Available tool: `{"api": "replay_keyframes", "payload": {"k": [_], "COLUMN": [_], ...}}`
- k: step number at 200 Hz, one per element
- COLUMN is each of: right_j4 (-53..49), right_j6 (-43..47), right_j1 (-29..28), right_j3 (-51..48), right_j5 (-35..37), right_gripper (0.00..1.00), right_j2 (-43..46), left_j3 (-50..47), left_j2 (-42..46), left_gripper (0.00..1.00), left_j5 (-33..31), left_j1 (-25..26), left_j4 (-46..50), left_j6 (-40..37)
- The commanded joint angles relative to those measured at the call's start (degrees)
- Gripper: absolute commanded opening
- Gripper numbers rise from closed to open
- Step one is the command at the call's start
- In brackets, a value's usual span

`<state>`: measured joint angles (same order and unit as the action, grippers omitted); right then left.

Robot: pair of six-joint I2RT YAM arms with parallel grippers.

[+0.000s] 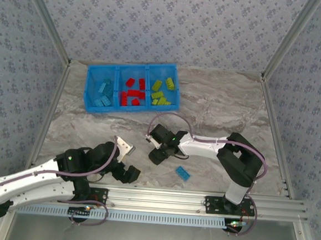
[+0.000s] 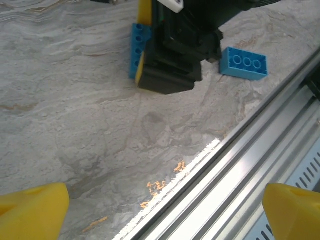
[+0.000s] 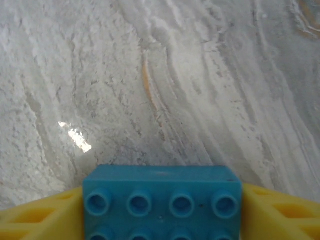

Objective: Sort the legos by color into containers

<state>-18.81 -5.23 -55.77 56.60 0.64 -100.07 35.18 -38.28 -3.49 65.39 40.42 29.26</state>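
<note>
The right gripper (image 1: 159, 153) is working low over the marble table (image 1: 228, 108), in the near middle. Its yellow fingers (image 3: 280, 212) are clamping a light blue brick (image 3: 160, 202) by its two short ends, studs facing the wrist camera. Whether the brick is touching the table I cannot tell. Holding it by the ends is leaving the long sides free, which should let it drop cleanly past a thin divider. The blue tray (image 1: 130, 111) is sitting at the far left, well apart from this gripper. Its left compartment (image 1: 96, 77) is holding light blue bricks, the middle one red and the right one lime green, so the held brick is probably heading for the left one. A second light blue brick (image 1: 183, 173) is lying flat just near-right of the right gripper, close to the rail (image 1: 198, 200), likely the last piece waiting. The left gripper (image 1: 126, 172) is sitting near the front edge, its fingers (image 2: 32, 210) spread wide on nothing, seemingly keeping clear.
</note>
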Motion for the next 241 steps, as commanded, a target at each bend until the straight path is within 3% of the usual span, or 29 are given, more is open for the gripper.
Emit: {"api": "replay_keyframes", "payload": {"k": [1, 19, 47, 68, 86, 115, 139, 165, 180, 200, 222, 241], "right_j4": [-0.8, -1.2, 0.0, 3.5, 6.9, 9.1, 7.4, 6.4, 5.4, 3.7, 1.2, -1.7], "right_j6": [-1.0, -2.0, -3.5, -3.9, -3.0, 0.7, 2.4, 1.7, 1.6, 2.8, 5.0, 5.6], "right_j1": [-0.1, 0.0, 1.4, 5.2, 9.6, 15.2, 16.0, 14.4, 12.5, 9.5, 7.2, 6.0], "right_j3": [-0.5, -1.0, -1.4, 0.0, 3.8, 16.3, 29.7, 44.0, 51.9, 61.2, 71.8, 83.0], "right_j5": [1.0, 2.8, 3.6, 6.1, 9.3, 9.3, 0.7, -8.0, -8.9, -8.3, -6.3, -4.7], "right_gripper": [0.57, 0.50, 0.48, 0.49, 0.49, 0.47, 0.48, 0.48, 0.48, 0.48, 0.48, 0.49], "right_j2": [-0.9, 1.2, 9.7, 15.5, 15.3, 7.2, -2.0, -11.4, -17.5, -25.1, -33.7, -42.3], "left_j3": [1.0, 1.0, 1.7, 2.4, 2.1, 2.3, 2.7, 5.7, 8.8, 12.8, 18.1, 18.6], "left_j2": [-1.3, -1.2, -1.3, -1.7, -2.3, -3.4, -2.4, -0.3, 0.1, -0.6, -3.1, -1.5], "left_gripper": [0.99, 0.99, 0.99, 0.99, 0.99, 0.99, 0.99, 0.99, 0.99, 0.97, 0.90, 0.88], "left_j5": [-4.4, -6.1, -8.3, -9.3, -10.1, -10.2, -12.8, -28.3, -37.6, -43.5, -44.5, -40.6], "left_j1": [0.4, 0.4, 0.4, 0.4, 0.4, 0.4, 0.4, 0.4, 0.4, -0.1, -6.9, -15.4], "left_j4": [2.7, 2.7, 1.8, -0.1, -2.8, -3.4, -2.1, 6.9, 14.4, 20.8, 26.4, 22.0], "left_j6": [2.0, 2.5, 3.3, 3.6, 3.7, 4.1, 6.7, 19.0, 27.5, 31.0, 29.1, 21.3]}}
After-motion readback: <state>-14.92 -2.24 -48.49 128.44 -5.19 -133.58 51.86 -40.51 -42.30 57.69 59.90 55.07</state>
